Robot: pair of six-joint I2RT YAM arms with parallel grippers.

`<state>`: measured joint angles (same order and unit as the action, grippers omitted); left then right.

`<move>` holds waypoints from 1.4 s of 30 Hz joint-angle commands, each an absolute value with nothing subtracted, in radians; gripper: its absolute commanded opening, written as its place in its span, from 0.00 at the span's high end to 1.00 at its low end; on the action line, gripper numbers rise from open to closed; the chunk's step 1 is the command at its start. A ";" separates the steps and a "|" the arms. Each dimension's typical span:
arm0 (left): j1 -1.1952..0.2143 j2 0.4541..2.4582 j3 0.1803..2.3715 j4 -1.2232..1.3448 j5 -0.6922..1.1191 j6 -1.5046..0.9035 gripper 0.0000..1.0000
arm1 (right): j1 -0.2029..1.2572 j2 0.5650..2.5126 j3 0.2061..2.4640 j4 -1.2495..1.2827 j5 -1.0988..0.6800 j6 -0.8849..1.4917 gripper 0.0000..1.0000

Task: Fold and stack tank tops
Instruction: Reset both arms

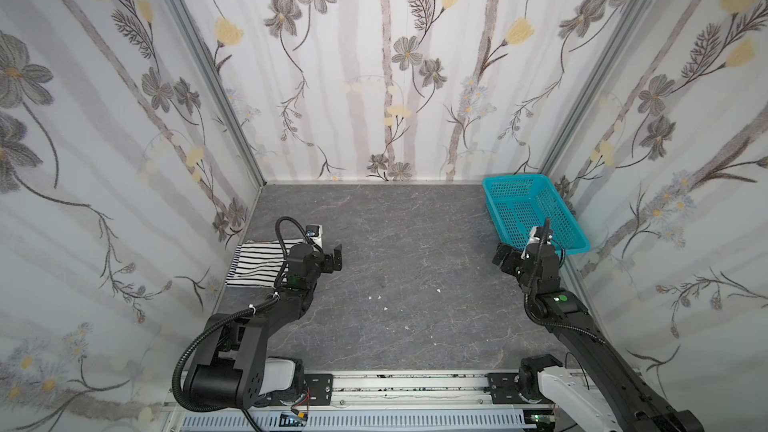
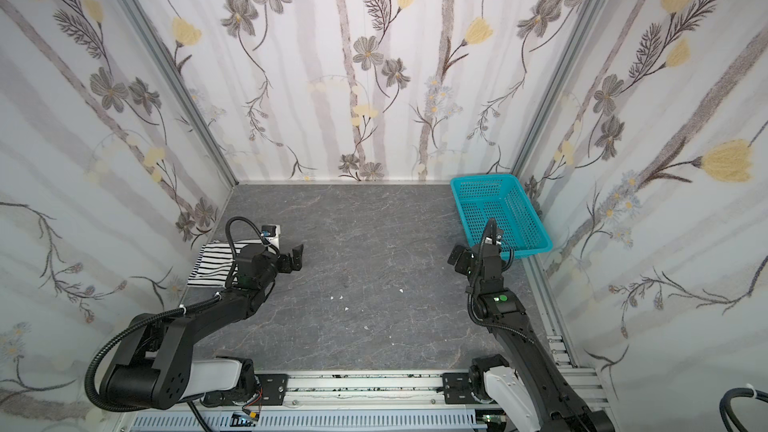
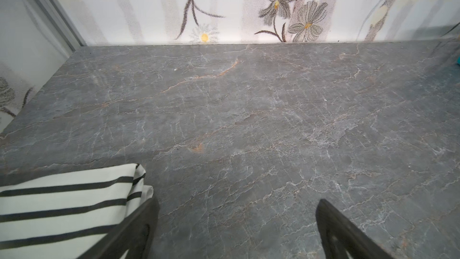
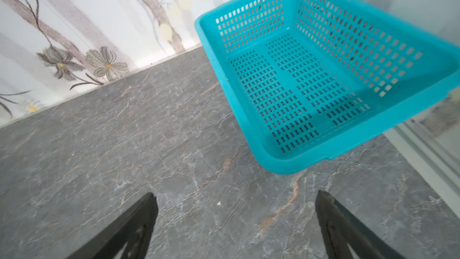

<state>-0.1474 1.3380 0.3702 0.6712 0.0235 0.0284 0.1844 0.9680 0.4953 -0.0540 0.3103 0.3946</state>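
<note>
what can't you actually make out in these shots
- Striped top: part of it sits behind the left arm in both top views; the left wrist view cuts it off at the frame edge.
- A second top: none shows; whether one lies underneath cannot be told.
- Basket: near corner behind the right arm in both top views.
- White specks on the table: too small to identify.

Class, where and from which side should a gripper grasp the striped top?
Pinch the top by its folded edge farthest from the wall, coming low from that side: the wall crowds the opposite edge, and the open left gripper is nearest.
</note>
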 commanded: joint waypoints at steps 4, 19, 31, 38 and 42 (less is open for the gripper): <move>-0.153 1.396 0.246 1.115 -0.018 0.098 0.00 | 0.179 0.817 0.256 0.342 0.350 0.224 0.00; -0.151 1.454 0.127 1.413 -0.044 0.121 0.00 | 0.072 1.015 0.121 0.837 0.342 0.050 0.00; -0.027 1.582 0.132 1.534 0.138 0.030 0.00 | -0.024 1.235 0.142 1.106 0.144 0.071 0.00; -0.005 1.587 0.145 1.516 0.204 0.024 0.00 | -0.061 1.345 0.206 1.130 0.067 0.126 0.00; 0.009 1.586 0.185 1.445 0.207 0.004 0.00 | -0.047 1.488 0.123 1.436 0.025 0.099 0.00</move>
